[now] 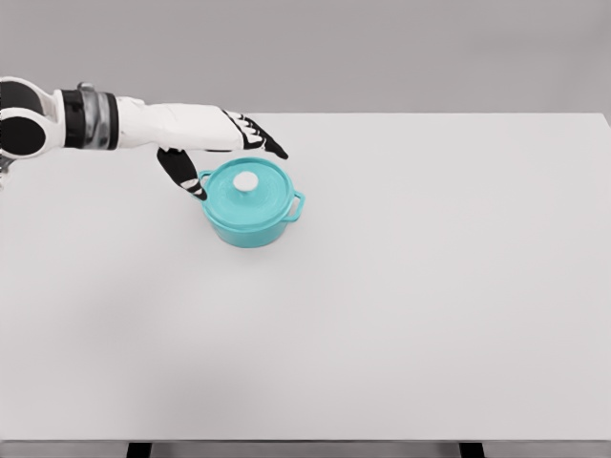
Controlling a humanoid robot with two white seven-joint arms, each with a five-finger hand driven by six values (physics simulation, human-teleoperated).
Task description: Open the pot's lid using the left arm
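Head view shows a wide white table filling most of the frame, its far edge running straight across at about twelve o'clock and its near edge visible along the bottom, with two dark legs or supports peeking out below it. Open room is plentiful: everything from one o'clock round through six to eight o'clock of the pot is bare tabletop.

A teal pot sits upper left of the table's middle, well in from every edge. It is round and squat, with a smooth, enamel-like sheen and two small loop handles, one at its three o'clock side and one at its nine o'clock side. Its lid (same teal, flat and circular) is seated on the rim, topped by a small white round knob at its centre.

The left arm comes in from the left edge, glossy white shells with black joints and a grey metallic band near the wrist. The left hand hangs at the pot's ten to eleven o'clock, fingers spread and extended over the far rim of the lid, the black-padded thumb pointing down just beside the nine o'clock handle. It grips nothing; whether any fingertip touches the pot cannot be told.

The surface is matte, unmarked, softly shadowed under the arm. Behind it, a plain grey wall.
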